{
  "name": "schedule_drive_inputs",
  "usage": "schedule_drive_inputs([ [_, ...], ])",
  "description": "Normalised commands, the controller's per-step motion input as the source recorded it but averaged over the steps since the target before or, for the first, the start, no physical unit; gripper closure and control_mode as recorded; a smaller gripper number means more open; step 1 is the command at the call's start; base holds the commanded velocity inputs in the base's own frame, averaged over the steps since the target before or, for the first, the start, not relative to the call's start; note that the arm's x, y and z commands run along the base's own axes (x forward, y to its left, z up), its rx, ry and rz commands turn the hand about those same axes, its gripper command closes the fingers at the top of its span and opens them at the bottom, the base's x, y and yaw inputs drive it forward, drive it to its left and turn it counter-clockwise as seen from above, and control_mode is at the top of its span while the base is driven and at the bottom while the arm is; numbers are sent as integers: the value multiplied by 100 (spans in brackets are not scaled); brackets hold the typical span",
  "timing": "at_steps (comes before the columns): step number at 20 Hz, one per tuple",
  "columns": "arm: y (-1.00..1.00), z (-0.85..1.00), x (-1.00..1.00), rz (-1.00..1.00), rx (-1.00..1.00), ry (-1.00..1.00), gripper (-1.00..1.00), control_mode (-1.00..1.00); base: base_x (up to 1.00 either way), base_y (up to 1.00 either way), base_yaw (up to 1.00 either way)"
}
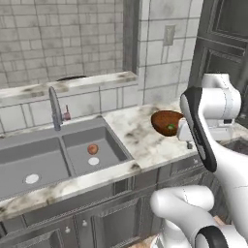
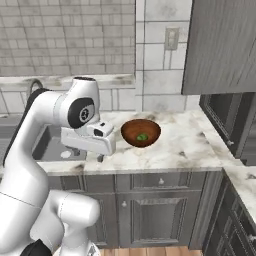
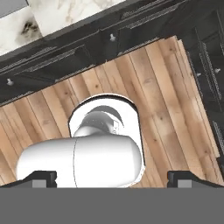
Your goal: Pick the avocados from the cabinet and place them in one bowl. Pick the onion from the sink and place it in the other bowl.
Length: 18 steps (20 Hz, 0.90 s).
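**Onion waits in the sink**

Pincer hangs open and empty near the table edge, facing the wood floor. One green avocado lies in the reddish-brown bowl. The onion sits in the sink, beside a drain. Reaching in, the arm could likely clip the faucet.

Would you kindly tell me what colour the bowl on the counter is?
Reddish-brown; the bowl shows best in the right base view.
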Motion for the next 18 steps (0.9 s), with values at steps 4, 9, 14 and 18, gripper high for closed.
schedule_drive_inputs([
  [4, 0, 0, 0, 0, 0, 0, -100, 100, 0, 0, -50],
  [9, 0, 0, 0, 0, 0, 0, -100, 100, 0, 0, -49],
  [14, 0, 0, 0, 0, 0, 0, -100, 100, -2, 0, -47],
  [18, 0, 0, 0, 0, 0, 0, -100, 100, -6, 0, -46],
])
